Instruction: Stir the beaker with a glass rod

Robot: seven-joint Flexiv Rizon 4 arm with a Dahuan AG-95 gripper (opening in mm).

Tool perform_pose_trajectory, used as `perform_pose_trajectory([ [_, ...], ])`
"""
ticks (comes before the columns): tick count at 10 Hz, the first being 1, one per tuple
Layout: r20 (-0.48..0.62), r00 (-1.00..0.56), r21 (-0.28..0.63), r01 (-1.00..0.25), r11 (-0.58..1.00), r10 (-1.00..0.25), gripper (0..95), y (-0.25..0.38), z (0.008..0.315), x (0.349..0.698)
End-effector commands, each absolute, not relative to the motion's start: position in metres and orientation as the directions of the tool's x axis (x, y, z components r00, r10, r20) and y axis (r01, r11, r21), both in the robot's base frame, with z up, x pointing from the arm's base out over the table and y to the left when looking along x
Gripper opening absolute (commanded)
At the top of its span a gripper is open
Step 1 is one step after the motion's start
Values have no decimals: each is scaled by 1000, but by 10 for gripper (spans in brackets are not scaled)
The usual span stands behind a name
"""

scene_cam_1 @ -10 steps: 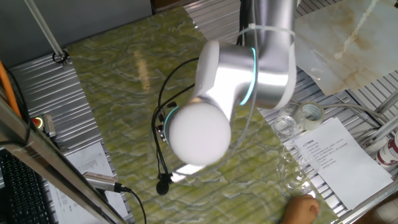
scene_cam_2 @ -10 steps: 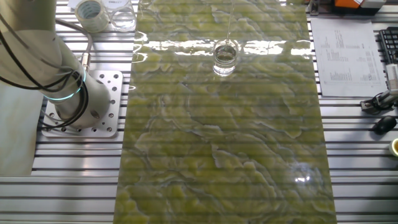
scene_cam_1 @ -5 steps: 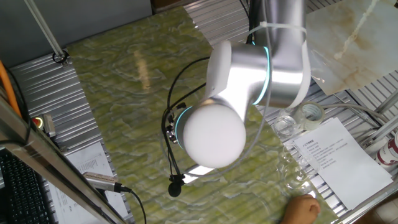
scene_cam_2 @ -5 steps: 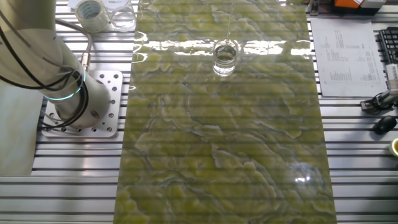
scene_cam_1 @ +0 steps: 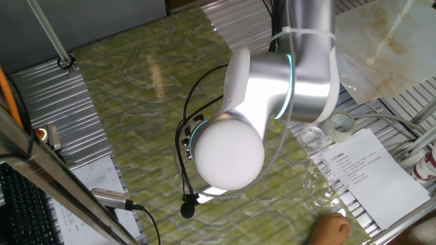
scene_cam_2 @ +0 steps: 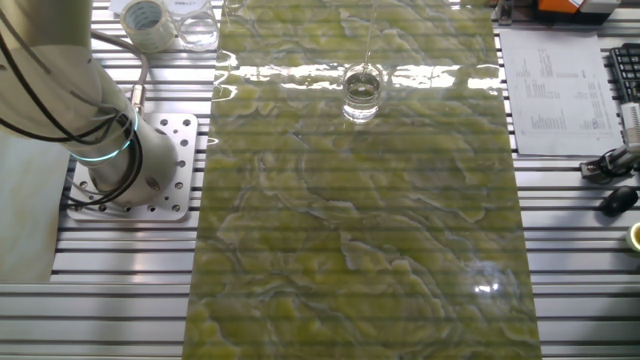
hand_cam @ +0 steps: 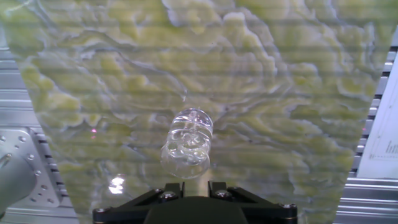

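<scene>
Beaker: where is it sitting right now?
The beaker stands on the green marbled mat near its far edge in the other fixed view; in the hand view it's just ahead of the tool.

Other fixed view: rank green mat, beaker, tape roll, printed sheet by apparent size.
1. green mat, largest by far
2. printed sheet
3. beaker and tape roll: look about alike; the roll sits at the frame's top edge, so no ranking between them.

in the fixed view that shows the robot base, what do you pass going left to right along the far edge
tape roll → clear glass vessel → beaker on the green mat → printed sheet → keyboard
</scene>
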State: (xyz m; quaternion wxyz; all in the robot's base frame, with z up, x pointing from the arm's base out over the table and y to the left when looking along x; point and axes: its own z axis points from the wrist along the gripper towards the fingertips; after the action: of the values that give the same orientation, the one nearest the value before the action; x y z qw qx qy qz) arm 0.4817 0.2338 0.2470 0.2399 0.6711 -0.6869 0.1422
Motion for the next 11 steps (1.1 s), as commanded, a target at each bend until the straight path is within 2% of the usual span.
perform_pose_trajectory([
  [1,522,-4,108,-992,70,-853,190,232,247,481],
  [2,527,-41,83,-991,100,-849,190,232,247,481],
  [3,523,-53,71,-992,105,-851,0,232,247,481],
  [4,518,-50,74,-992,103,-854,0,232,247,481],
  [5,506,-59,85,-989,118,-860,190,232,247,481],
  [11,530,-80,83,-986,146,-844,190,256,249,469],
])
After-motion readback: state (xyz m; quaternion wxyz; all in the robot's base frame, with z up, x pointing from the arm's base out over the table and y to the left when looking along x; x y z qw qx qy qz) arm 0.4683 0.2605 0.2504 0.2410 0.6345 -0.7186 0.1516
